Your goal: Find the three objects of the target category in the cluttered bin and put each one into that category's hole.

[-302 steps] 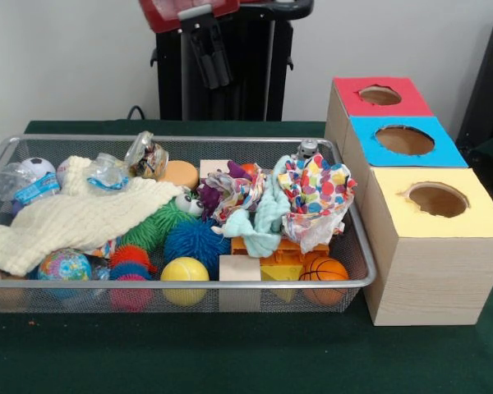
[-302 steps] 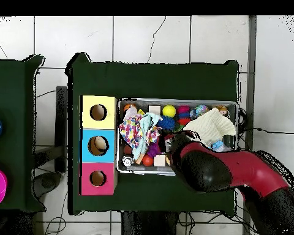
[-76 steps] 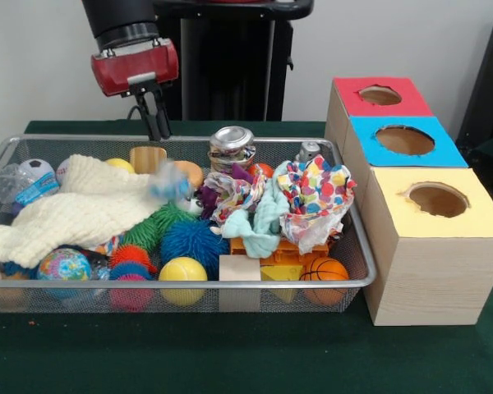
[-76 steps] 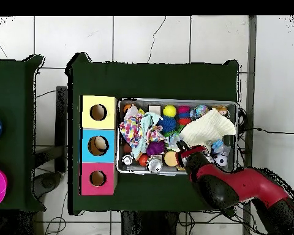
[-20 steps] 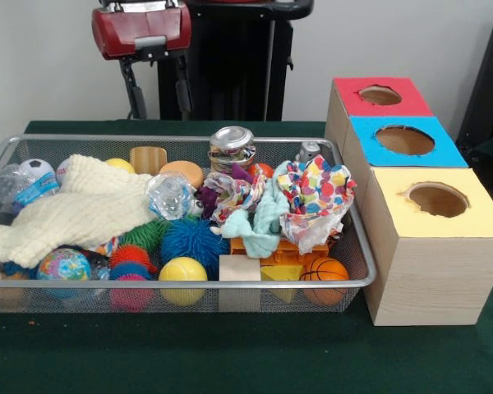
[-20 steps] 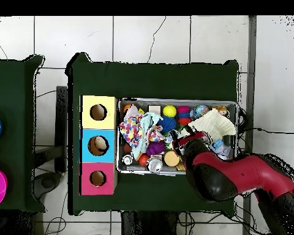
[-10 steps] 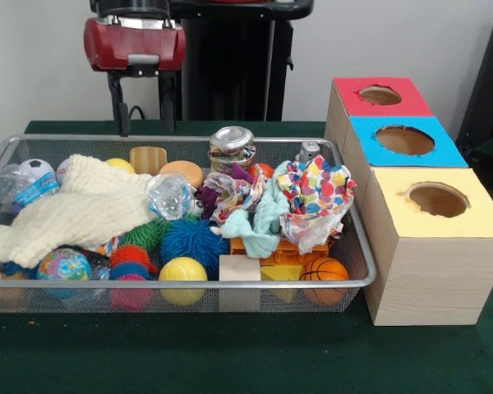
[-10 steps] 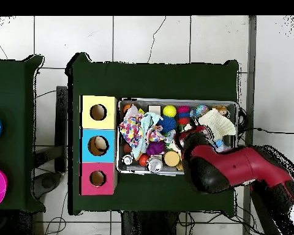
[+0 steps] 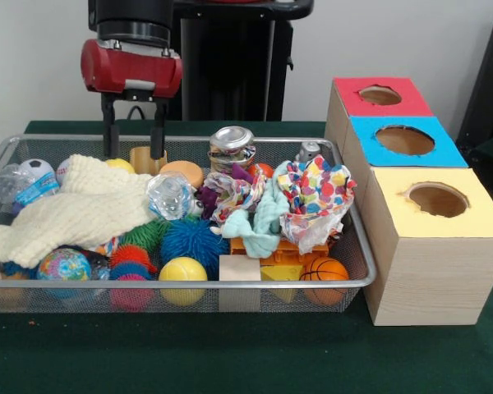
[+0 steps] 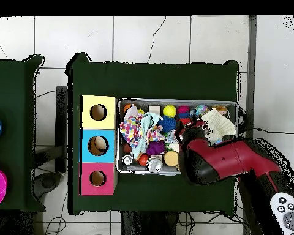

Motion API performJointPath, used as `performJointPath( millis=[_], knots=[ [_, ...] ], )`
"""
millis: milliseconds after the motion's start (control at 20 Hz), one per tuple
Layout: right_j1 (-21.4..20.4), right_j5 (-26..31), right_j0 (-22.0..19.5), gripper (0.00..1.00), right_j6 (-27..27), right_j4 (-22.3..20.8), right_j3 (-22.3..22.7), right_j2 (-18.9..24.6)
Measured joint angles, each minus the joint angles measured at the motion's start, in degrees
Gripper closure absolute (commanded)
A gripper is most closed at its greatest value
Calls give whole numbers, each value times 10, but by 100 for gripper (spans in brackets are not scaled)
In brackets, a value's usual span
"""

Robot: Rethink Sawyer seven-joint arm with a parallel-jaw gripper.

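Note:
My gripper hangs open at the back left of the wire bin, its red head above the rim. One finger drops beside a yellow ball; the other stands in front of a small wooden block, which shows between the two. A crumpled clear plastic bottle lies on the cream knit cloth. A dented metal can stands at the back. In the overhead view the arm covers the gripper and that part of the bin.
Three boxes with round holes stand beside the bin: red, blue, yellow. The bin also holds a spotted cloth, mint cloth, spiky blue ball, yellow ball, basketball and globe ball.
Over the last second my gripper has come down and shifted left in the front view, from above the bin to rim level. One finger now stands in front of the wooden block.

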Motion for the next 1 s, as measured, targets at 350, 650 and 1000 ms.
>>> performJointPath(
  millis=[350, 650, 1000],
  knots=[
    [22, -44, 23, 0, 0, 9, -20, -70],
    [38, -94, 23, 0, 0, 38, -18, -99],
    [49, -135, -3, 0, 0, 74, -2, -90]
  ],
)
